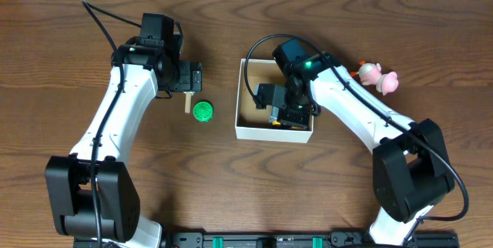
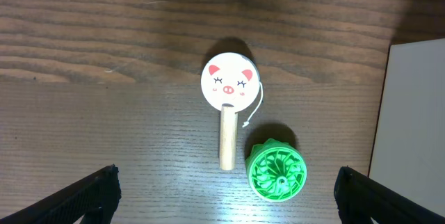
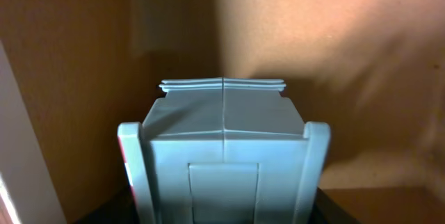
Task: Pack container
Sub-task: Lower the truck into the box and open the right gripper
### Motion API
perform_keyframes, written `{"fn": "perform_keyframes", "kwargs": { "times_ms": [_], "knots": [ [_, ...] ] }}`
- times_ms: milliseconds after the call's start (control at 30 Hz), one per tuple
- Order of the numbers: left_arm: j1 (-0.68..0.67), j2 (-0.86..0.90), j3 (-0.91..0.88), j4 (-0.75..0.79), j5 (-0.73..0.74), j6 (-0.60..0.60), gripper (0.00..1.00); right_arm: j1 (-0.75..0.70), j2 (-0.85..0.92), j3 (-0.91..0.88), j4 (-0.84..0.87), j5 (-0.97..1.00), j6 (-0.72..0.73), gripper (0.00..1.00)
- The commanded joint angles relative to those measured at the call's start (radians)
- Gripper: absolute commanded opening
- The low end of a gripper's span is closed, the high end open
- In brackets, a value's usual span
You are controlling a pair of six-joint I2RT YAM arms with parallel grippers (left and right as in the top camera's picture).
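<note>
The container is a low white box with a brown inside, at the table's middle. My right gripper reaches down into it. In the right wrist view the right gripper is shut on a pale blue-grey blocky toy, close to the box's brown floor. My left gripper is open and empty, left of the box. In the left wrist view its fingers spread wide, with a round pig-face paddle and a green ribbed round toy on the table ahead of them.
A pink pig figure lies on the table right of the box, behind my right arm. The green toy and the paddle's wooden handle lie just left of the box. The box's white wall shows at the left wrist view's right edge.
</note>
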Motion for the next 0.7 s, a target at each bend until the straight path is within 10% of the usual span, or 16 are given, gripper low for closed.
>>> {"fn": "perform_keyframes", "kwargs": {
  "times_ms": [0, 167, 667],
  "knots": [
    [0.004, 0.008, 0.021, -0.002, -0.001, 0.013, 0.98, -0.006, 0.009, -0.006, 0.012, -0.016, -0.005, 0.66],
    [0.004, 0.008, 0.021, -0.002, -0.001, 0.013, 0.98, -0.006, 0.009, -0.006, 0.041, -0.016, -0.005, 0.95],
    [0.004, 0.008, 0.021, -0.002, -0.001, 0.013, 0.98, -0.011, 0.004, 0.359, -0.076, 0.2, 0.163, 0.95]
  ]
}}
